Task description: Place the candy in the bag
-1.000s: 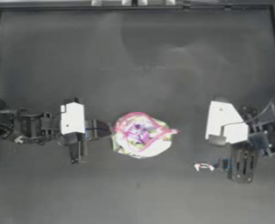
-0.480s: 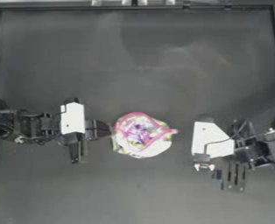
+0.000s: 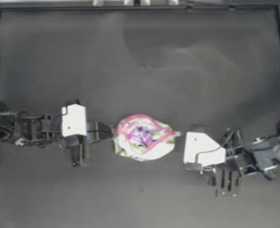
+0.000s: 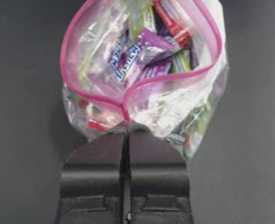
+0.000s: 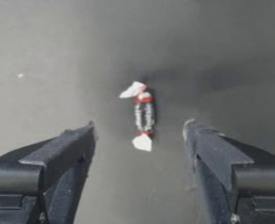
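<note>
The bag [image 3: 143,137] lies in the middle of the table, clear with a pink strip around its gaping mouth [image 4: 142,65] and colourful sweets inside. My left gripper [image 4: 127,127] is shut on the bag's pink rim, reaching in from the bag's left side [image 3: 104,132]. The candy [image 5: 142,116], white with red marks and twisted ends, lies flat on the table. My right gripper [image 5: 139,127] hangs open over it, one jaw on each side, not touching. In the top view the right gripper [image 3: 196,167] sits just right of the bag and hides the candy.
The dark table [image 3: 142,62] stretches bare behind the bag to the raised rim along the far edge [image 3: 142,6]. The right arm's body [image 3: 267,156] runs off toward the right edge.
My right arm has swung left towards the bag and come over the candy, covering it in the top view. The left arm and the bag have not moved.
</note>
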You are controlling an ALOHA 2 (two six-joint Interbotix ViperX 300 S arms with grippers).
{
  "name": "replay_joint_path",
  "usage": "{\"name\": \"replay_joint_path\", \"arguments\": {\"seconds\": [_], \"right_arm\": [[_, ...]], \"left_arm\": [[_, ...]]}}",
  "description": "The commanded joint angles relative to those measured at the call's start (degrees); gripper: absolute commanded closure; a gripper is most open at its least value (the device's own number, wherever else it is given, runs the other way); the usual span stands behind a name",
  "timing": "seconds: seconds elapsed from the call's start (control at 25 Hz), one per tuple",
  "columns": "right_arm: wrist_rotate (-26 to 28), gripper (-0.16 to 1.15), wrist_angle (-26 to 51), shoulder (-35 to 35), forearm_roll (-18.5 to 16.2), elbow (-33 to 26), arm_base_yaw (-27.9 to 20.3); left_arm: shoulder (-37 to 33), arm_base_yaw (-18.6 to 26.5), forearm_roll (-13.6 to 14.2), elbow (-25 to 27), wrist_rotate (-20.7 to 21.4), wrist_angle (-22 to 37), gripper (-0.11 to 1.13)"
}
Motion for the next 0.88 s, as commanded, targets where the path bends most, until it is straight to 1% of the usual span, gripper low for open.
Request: {"name": "replay_joint_path", "arguments": {"seconds": [0.04,0.2,0.44,0.6,0.88], "right_arm": [[0.26,0.06,-1.05,0.44,-0.18,-0.35,0.09],[0.35,0.06,-2.81,2.37,-0.18,0.18,0.09],[0.62,0.06,-3.25,4.92,-0.7,0.18,0.0],[0.79,0.06,-4.13,5.89,-1.41,0.18,-0.26],[0.79,0.08,-5.8,6.33,-1.23,0.7,-1.05]], "left_arm": [[-0.62,-0.09,0.18,-0.97,0.0,-0.35,0.93],[-0.62,-0.09,0.18,-0.97,0.0,-0.35,0.93],[-0.7,-0.09,0.09,-0.97,0.0,-0.35,0.93],[-0.7,-0.09,0.18,-0.97,-0.09,-0.35,0.93],[-0.7,-0.26,0.18,-0.97,-0.09,-0.35,0.93]]}}
